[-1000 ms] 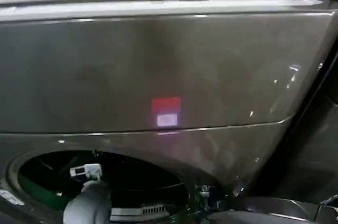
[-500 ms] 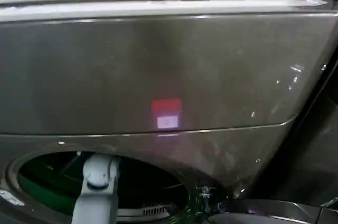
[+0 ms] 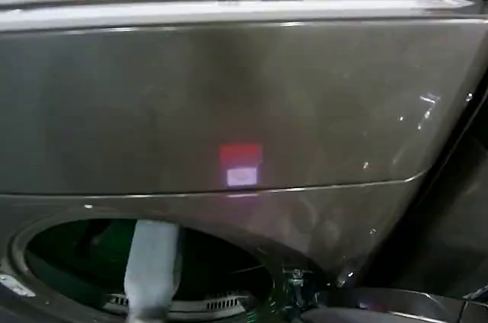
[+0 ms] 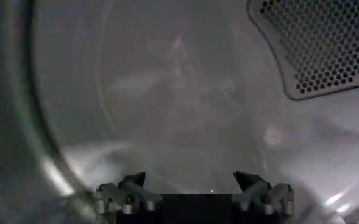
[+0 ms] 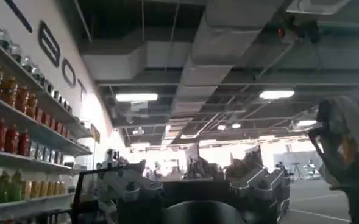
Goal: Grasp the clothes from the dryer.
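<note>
1. Head view: the dryer [image 3: 229,102] fills the scene, its bronze-grey front sloping down to the round opening low on the left.
2. The left arm [image 3: 154,266] reaches up into that opening.
3. Left wrist view: the left hand [image 4: 194,182] is inside the drum, fingers spread wide apart with nothing between them.
4. A perforated vent panel [image 4: 316,42] sits on the drum wall.
5. The clothes cannot be made out.
6. Right wrist view: the right hand [image 5: 194,189] points toward a ceiling, away from the dryer, jaws apart and empty.
</note>
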Controlling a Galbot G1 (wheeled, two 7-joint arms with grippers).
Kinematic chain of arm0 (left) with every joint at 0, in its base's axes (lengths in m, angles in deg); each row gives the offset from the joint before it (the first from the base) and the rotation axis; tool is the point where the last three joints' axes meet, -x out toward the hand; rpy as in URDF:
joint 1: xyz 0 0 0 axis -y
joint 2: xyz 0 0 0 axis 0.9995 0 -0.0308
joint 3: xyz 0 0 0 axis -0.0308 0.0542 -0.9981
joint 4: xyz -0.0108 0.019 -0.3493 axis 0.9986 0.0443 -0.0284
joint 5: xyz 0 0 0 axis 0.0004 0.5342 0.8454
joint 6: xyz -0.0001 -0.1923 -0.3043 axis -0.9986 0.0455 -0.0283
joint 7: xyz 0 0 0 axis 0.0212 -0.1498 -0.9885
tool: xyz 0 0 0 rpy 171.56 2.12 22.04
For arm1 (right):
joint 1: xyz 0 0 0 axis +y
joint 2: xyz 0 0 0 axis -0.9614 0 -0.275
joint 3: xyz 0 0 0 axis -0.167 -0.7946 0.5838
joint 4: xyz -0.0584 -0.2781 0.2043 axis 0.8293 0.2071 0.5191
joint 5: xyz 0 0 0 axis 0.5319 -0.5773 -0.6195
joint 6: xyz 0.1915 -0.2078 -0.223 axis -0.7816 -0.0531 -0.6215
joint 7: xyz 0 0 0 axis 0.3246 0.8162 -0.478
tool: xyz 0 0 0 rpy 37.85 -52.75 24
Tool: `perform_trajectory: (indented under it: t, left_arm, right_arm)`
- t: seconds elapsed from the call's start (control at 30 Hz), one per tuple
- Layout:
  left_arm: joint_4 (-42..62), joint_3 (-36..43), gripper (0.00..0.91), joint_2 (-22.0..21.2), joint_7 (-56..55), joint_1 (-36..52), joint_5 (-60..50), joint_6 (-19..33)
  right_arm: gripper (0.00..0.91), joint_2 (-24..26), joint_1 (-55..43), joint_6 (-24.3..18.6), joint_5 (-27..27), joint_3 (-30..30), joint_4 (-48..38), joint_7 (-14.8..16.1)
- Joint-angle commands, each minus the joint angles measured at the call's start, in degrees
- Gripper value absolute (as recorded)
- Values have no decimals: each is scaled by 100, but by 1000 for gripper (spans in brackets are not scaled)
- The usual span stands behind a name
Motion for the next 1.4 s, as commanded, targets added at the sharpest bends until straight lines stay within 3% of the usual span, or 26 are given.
perform_trajectory:
  t: [0.03,0.27,0.37,0.43,0.5,0.57,0.73,0.93,1.13,1.27,1.4]
  left_arm:
    - [3172,-293,907,-166,349,1857,-644,1014]
    - [3350,-286,907,-200,581,1966,-922,1087]
    - [3434,-286,907,-181,940,2017,-1482,1034]
    - [3414,-290,907,-144,1585,2041,-2641,1120]
    - [3290,-315,907,-117,2395,2000,-4368,1641]
    - [3217,-292,907,-75,2903,2014,-5114,1923]
    - [3374,-403,907,-38,3818,2214,-7154,3274]
    - [3647,-284,907,72,3846,2565,-7594,3597]
    - [3507,-161,907,212,5624,2713,-7315,3822]
    - [3511,-126,907,243,5968,2765,-7115,3298]
    - [3463,-131,907,295,6367,2780,-7003,3215]
  right_arm:
    - [907,-1,-21,-10,-5,-21,0,3]
    - [907,11,-36,-27,-10,-35,6,7]
    - [907,1,-53,-24,-13,-62,28,7]
    - [907,4,-52,-22,-15,-63,39,5]
    - [907,-15,-50,-19,-16,-77,80,7]
    - [907,-40,-53,-20,-18,-95,120,10]
    - [907,-50,-31,-39,-22,-119,122,18]
    - [907,-35,-11,-58,-22,-116,128,28]
    - [907,-36,-21,-83,-25,-159,159,51]
    - [907,35,25,-87,-28,-161,123,54]
    - [907,61,47,-83,-38,-151,135,77]
